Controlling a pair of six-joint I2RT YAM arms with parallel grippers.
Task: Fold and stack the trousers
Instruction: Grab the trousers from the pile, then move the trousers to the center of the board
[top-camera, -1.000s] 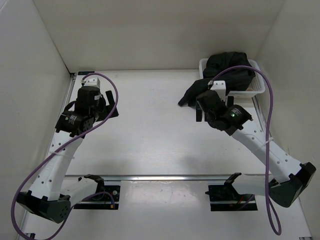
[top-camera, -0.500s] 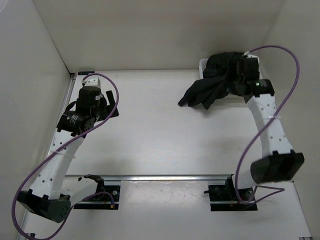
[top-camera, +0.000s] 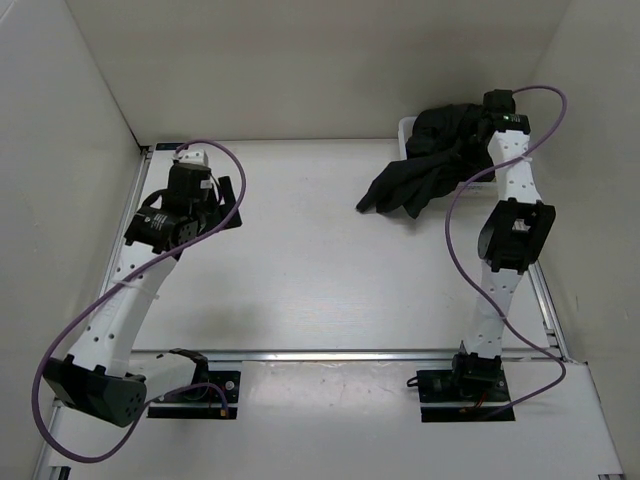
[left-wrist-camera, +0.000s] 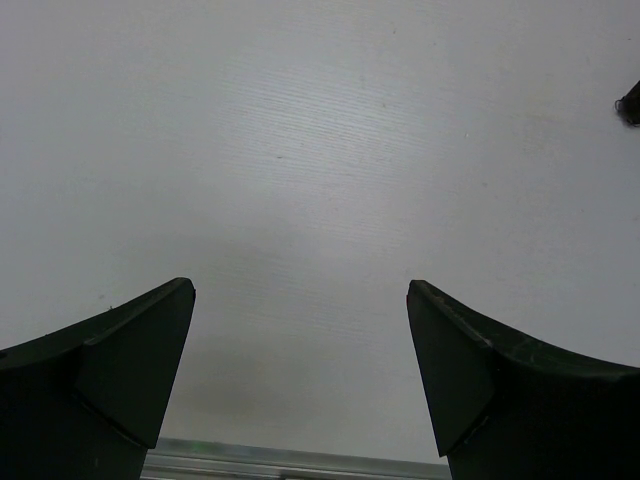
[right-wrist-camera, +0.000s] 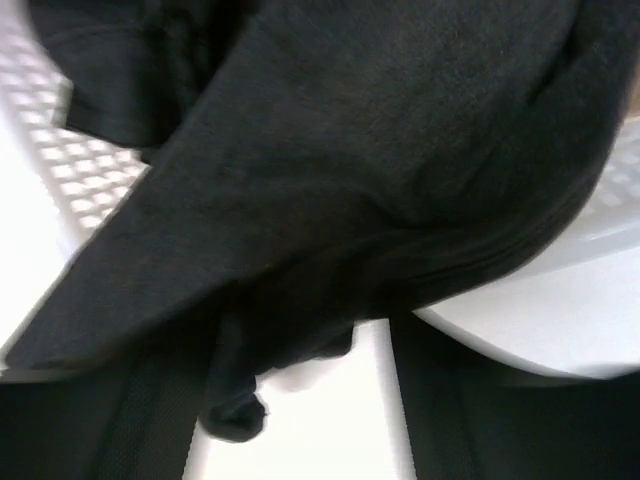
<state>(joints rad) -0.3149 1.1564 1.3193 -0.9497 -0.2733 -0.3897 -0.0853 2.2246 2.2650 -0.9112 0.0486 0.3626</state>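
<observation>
White tabletop (top-camera: 300, 280) and white walls surround both arms. At the far right corner stands a white basket (top-camera: 406, 126); the trousers (top-camera: 420, 172) lie heaped in the basket and spill over its left rim onto the table. The right gripper (top-camera: 480, 128) is at the basket, pressed into black fabric; whether it grips, I cannot tell. Well left of the basket, the left gripper (left-wrist-camera: 300, 290) hangs wide open above bare table.
</observation>
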